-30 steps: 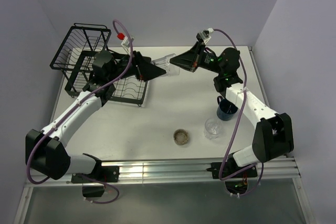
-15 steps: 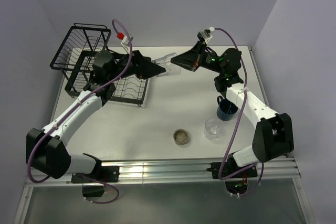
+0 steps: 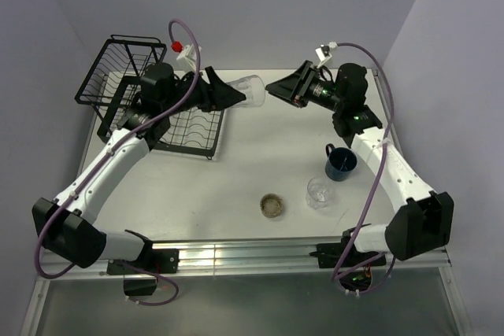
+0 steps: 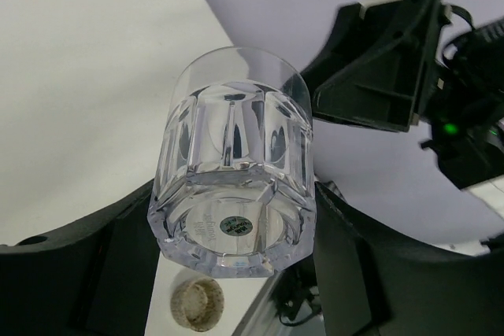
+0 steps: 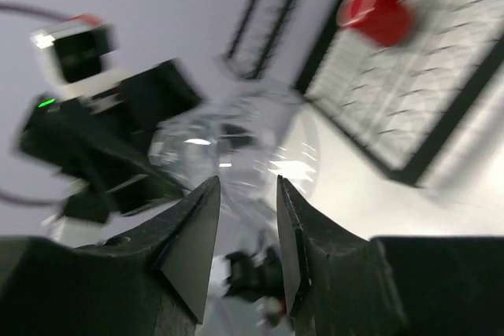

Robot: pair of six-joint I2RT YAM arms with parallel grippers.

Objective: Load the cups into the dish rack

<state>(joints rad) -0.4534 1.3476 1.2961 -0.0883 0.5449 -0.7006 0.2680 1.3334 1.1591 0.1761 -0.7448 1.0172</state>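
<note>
My left gripper (image 3: 239, 95) is shut on a clear glass tumbler (image 3: 252, 88) and holds it on its side in the air, right of the black wire dish rack (image 3: 130, 76). In the left wrist view the tumbler (image 4: 232, 186) sits between my left gripper's jaws (image 4: 232, 253), base toward the camera. My right gripper (image 3: 272, 88) is open and empty, just right of the tumbler and apart from it. The right wrist view shows the tumbler (image 5: 236, 147) blurred beyond my right gripper (image 5: 246, 218), and a red mug (image 5: 376, 12) on the rack tray (image 5: 441, 100). A dark blue mug (image 3: 341, 163) and a second tumbler (image 3: 319, 192) stand on the table.
A small round cork-coloured disc (image 3: 272, 205) lies on the table left of the second tumbler; it also shows in the left wrist view (image 4: 197, 307). The rack's raised basket tier (image 3: 102, 68) stands at the back left. Walls close in on the table.
My right gripper has let go of the tumbler and drawn back to the right. My left gripper has closed on the tumbler and taken it over.
</note>
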